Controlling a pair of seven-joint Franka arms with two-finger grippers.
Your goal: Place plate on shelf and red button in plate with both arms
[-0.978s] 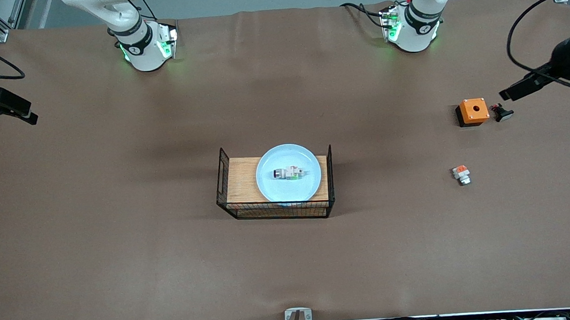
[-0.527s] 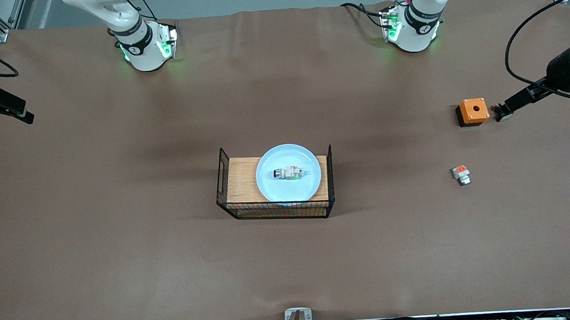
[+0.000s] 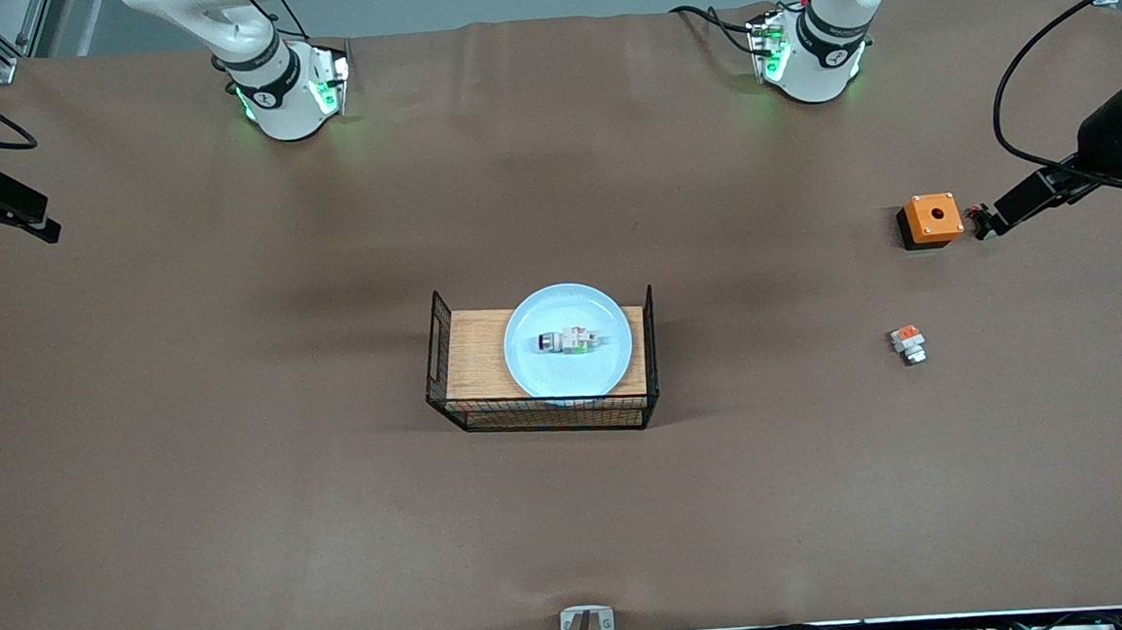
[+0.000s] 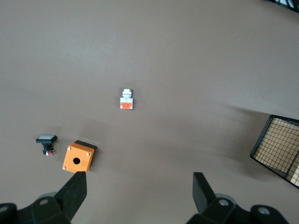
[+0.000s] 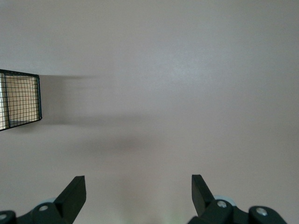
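Note:
The pale blue plate (image 3: 527,361) rests on the wooden floor of a wire basket (image 3: 471,357) in the middle of the table. In the plate lies the red button (image 3: 570,341), a small white-grey part with green marks and a dark collar. My left gripper (image 3: 995,218) (image 4: 139,187) hangs open and holds nothing, high over the table at the left arm's end, by the orange box (image 3: 930,219) (image 4: 78,157). Over the right arm's end of the table my right gripper (image 3: 34,222) (image 5: 138,189) is open too, with only bare table under it.
A small black part with a white cap (image 4: 46,141) lies beside the orange box. A white piece with an orange-red block (image 3: 908,342) (image 4: 126,99) sits nearer the front camera. Corners of the basket (image 4: 278,149) (image 5: 18,100) show in both wrist views.
The left gripper has swung a little and now shows over the small black part by the orange box. The right gripper drifted slightly toward its end of the table. Plate and button stayed put.

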